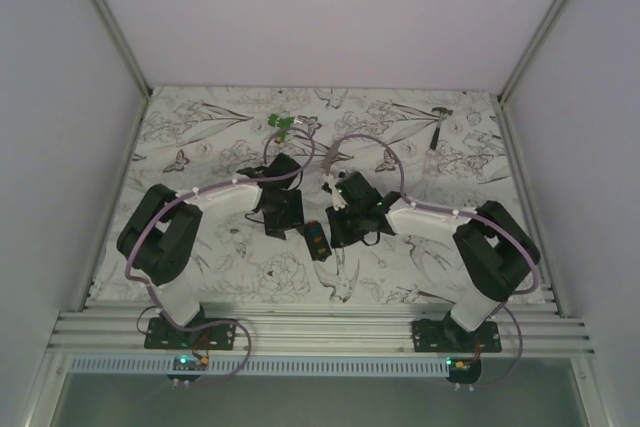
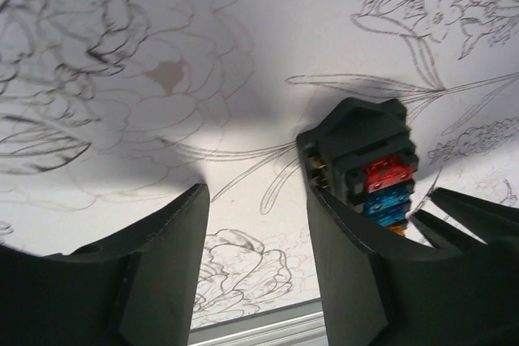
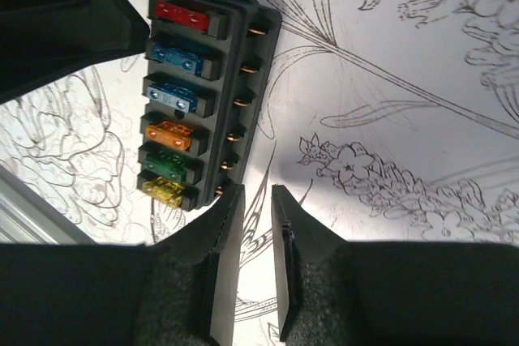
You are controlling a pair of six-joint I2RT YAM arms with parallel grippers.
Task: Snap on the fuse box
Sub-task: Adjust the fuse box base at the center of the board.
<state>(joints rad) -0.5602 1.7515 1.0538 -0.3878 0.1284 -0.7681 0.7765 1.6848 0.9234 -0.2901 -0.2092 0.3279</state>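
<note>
The overhead view is dimly and evenly lit, with a cool grey cast and soft, grainy detail; the side walls (image 1: 50,197) are seen to splay outward toward the edges. In the left wrist view, soft grey shadows are thrown across the table (image 2: 243,30) ahead of the left hand (image 2: 255,200), whose near fingers (image 2: 162,265) are blurred. In the right wrist view the fuse box (image 3: 207,87) is rendered crisply, with small glints caught on its contacts.

The left arm (image 1: 160,232) and right arm (image 1: 495,247) pair white link shells with black joint housings; a lilac cable (image 1: 372,139) trails along each. The left gripper (image 2: 258,200) has smooth matte-black fingers (image 2: 162,265); the right gripper (image 3: 256,194) has the same.
</note>
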